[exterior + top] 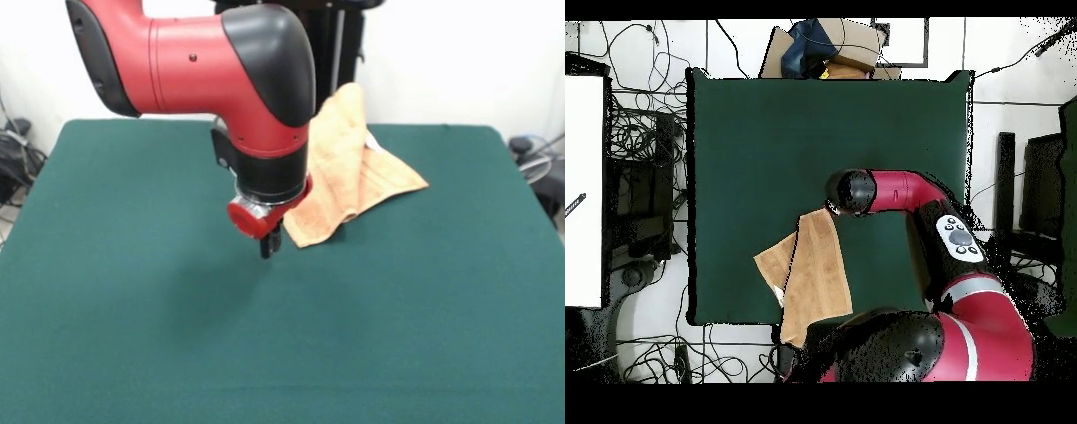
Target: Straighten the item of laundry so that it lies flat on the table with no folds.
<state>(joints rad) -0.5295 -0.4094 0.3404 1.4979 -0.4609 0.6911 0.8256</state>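
The light orange-brown towel [340,168] lies crumpled and folded over itself at the far right of the green table [132,291]. One part rises above the table's far edge. A small white tag [372,143] shows on its right side. My gripper [267,247] points down at the cloth, just left of the towel's near corner, and touches or almost touches it. The gripper holds nothing. In the overhead view the towel [815,265] reaches past the table [765,130] edge nearest my base, and the arm's wrist [850,192] hides the gripper.
Cardboard boxes [845,45] stand beyond the table's far end in the overhead view. Cables [640,140] lie on the floor along one side, next to a white panel [583,190]. More cables [13,150] show at the left in the front view.
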